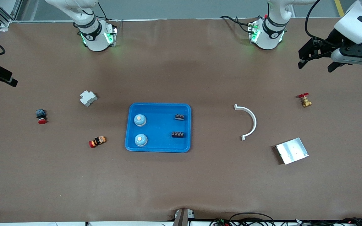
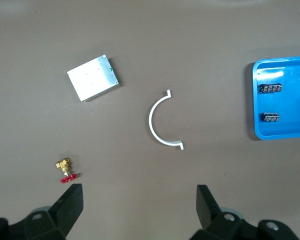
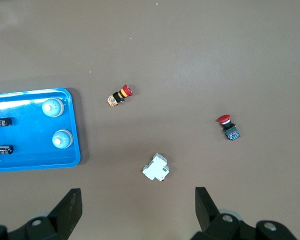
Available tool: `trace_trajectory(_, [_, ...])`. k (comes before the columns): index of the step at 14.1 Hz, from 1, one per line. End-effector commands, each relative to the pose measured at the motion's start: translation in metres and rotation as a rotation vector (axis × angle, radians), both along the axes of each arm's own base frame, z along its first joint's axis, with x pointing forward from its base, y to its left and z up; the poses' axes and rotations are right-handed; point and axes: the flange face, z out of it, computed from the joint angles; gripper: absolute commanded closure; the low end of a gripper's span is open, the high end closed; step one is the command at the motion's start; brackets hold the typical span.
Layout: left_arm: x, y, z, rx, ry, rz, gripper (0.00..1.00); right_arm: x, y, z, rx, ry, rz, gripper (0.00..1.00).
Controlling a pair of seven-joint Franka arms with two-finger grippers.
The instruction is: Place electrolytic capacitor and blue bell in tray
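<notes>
Hovering high above the left arm's end of the table, the left gripper (image 1: 316,62) had its fingers spread wide and held nothing. Beneath it lay a small brass valve with a red handle (image 1: 304,100), with a white half-ring bracket (image 1: 249,121) and a flat silver plate (image 1: 292,150) well apart from it toward the table's middle. The right gripper (image 3: 135,205), seen mainly in its own wrist view, was likewise spread and empty, hanging over the right arm's end near a white block (image 1: 88,98), a red-capped push button (image 1: 41,116) and a red-and-yellow button (image 1: 97,141). Well away from both grippers, at the table's middle, sat the tray (image 1: 158,147). Inside it stood two blue bells (image 1: 140,120) along the side toward the right arm and two dark capacitor blocks (image 1: 179,117) along the side toward the left arm.
</notes>
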Motion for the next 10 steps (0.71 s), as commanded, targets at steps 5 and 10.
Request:
trace_trajectory(5, [0.0008, 0.0045, 0.0044, -0.006, -0.010, -0.017, 0.00, -0.0035, 0.0045, -0.0004, 0.018, -0.004, 0.000, 0.00])
trace_trajectory(10, [0.0014, 0.0038, 0.0037, 0.004, -0.012, -0.018, 0.00, -0.0031, 0.0120, -0.0017, 0.017, 0.002, 0.011, 0.00])
